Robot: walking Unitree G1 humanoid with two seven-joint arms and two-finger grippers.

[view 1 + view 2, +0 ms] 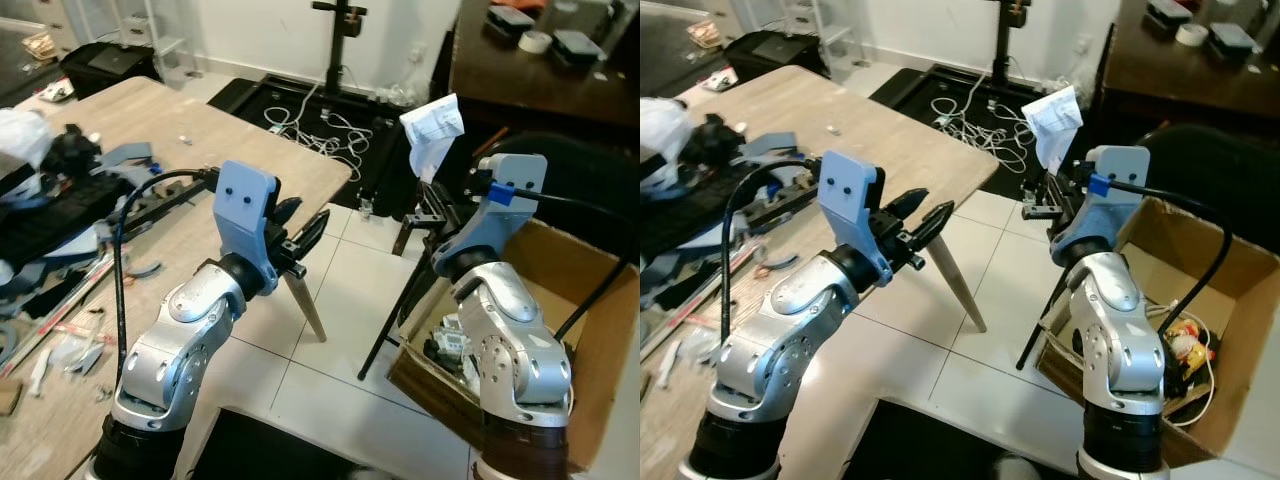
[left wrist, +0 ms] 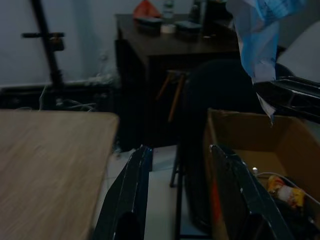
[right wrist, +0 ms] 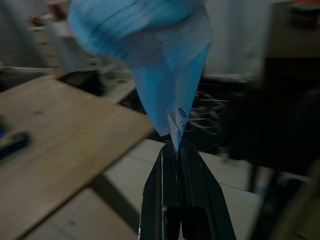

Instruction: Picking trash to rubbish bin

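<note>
A crumpled white and blue paper [image 1: 432,128] stands up from my right gripper [image 1: 428,205], which is shut on its lower tip. In the right wrist view the paper [image 3: 150,55] rises from the closed fingertips [image 3: 174,150]. An open cardboard box [image 1: 600,300] sits on a black chair to the right, just below and beside this arm, with wires and scraps inside. My left gripper [image 1: 302,232] is open and holds nothing, raised off the wooden table's [image 1: 250,140] corner and pointing toward the box [image 2: 250,132].
Dark cluttered gear and scraps [image 1: 60,200] cover the table's left part. White cables [image 1: 320,130] and a black stand [image 1: 338,45] lie beyond it. A dark desk [image 1: 530,70] stands behind the box. The floor is white tile [image 1: 340,300].
</note>
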